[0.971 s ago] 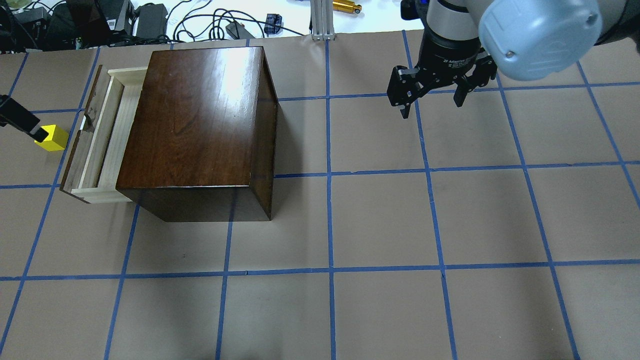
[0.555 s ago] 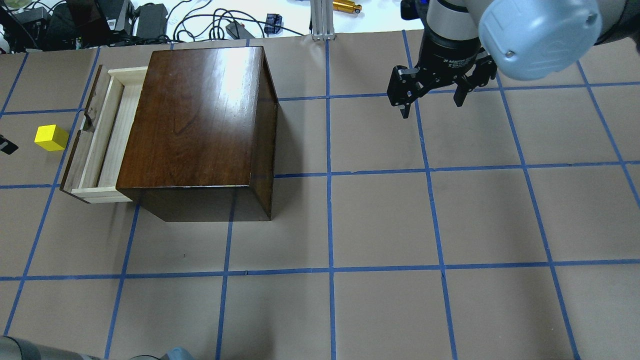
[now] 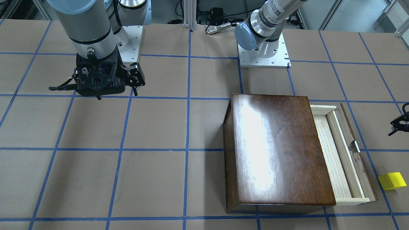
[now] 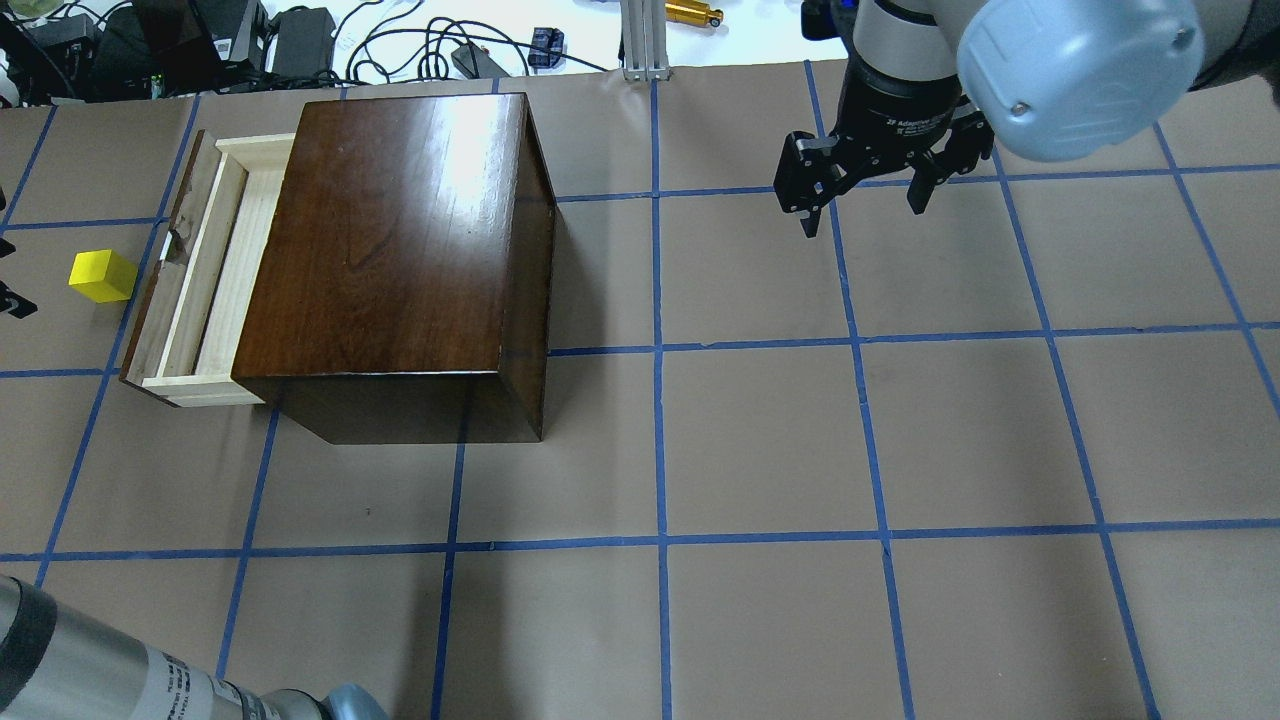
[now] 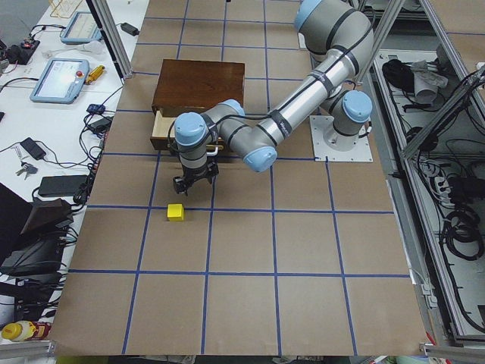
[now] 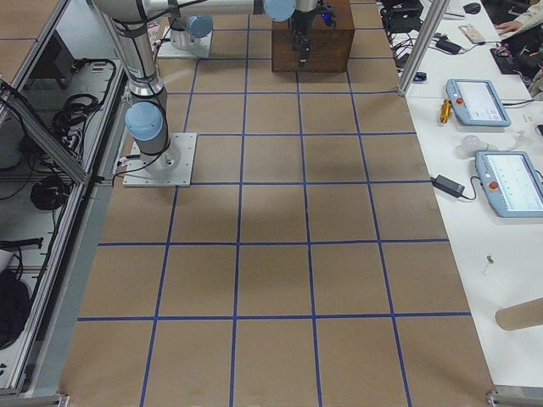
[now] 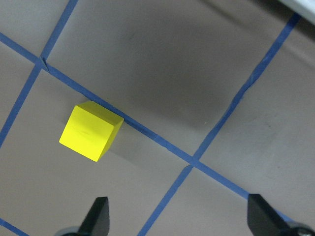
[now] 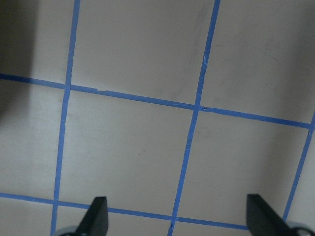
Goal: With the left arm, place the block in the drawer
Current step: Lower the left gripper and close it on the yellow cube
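The yellow block sits on the table just left of the drawer's dark front panel, and also shows in the front view and the left wrist view. The drawer is pulled open from the dark-brown box, and its pale tray is empty. My left gripper is open and empty, hovering beside the block without touching it. In the overhead view only slivers of it show at the left edge. My right gripper is open and empty over the far right of the table.
Blue tape lines grid the brown table. Cables and electronics line the far edge. My left arm's forearm crosses the near left corner. Teach pendants lie on the side bench.
My left gripper moved down toward the block. The left forearm came into the bottom left corner. The block and right arm stayed put.
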### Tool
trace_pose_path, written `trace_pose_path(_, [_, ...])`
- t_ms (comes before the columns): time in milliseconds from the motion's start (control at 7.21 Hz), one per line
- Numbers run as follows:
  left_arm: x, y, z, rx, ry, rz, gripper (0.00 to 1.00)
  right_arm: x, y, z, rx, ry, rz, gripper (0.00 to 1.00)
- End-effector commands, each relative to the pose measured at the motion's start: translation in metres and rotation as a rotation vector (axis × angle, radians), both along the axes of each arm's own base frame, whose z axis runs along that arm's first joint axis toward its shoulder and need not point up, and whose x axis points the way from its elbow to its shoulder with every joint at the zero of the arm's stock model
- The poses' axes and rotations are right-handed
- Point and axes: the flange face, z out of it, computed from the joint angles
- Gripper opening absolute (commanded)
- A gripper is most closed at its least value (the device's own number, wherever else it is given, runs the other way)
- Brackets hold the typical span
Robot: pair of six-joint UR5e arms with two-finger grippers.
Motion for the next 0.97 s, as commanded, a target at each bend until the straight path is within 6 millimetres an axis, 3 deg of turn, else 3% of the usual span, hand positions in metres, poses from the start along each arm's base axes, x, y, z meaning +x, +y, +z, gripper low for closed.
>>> trace_pose_path(0, [0.03,-0.034,-0.032,0.012,-0.011,-0.193,1.0,0.0,0.0,0.0,0.0,0.0,0.001,1.0])
trace_pose_path(277, [0.035,-0.043,-0.054,0.029,0.004,-0.267,1.0,0.0,0.0,0.0,0.0,0.0,0.001,1.0])
trace_pose_path(832, [0.037,-0.053,-0.065,0.014,0.015,-0.338,1.0,0.0,0.0,0.0,0.0,0.0,0.001,1.0])
